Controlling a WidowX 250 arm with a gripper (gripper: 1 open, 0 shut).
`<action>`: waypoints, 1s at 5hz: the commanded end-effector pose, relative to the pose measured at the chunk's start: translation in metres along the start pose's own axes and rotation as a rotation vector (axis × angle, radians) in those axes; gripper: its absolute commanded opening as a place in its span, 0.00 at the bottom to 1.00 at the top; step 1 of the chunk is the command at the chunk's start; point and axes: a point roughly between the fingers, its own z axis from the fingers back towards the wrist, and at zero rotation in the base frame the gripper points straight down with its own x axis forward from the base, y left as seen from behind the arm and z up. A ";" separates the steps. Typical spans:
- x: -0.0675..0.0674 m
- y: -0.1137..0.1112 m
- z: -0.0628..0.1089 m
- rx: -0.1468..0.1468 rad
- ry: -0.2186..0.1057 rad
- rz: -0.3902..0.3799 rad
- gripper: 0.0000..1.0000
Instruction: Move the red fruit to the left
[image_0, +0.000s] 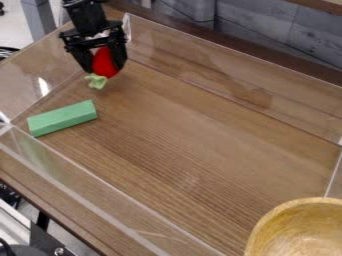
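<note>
One red fruit (102, 66) is being held by the gripper (99, 58); one green block (62, 118) and one wooden bowl (302, 232) are being shown. No writing is legible.

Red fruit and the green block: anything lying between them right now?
Nothing. In the camera view, only bare wood tabletop separates the red fruit, held between the gripper's fingers, from the green block.
</note>
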 end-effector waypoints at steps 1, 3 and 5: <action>0.001 -0.016 0.010 0.005 -0.032 -0.071 1.00; 0.005 0.002 0.015 0.010 -0.023 -0.138 1.00; -0.010 -0.040 0.029 0.006 -0.043 -0.090 1.00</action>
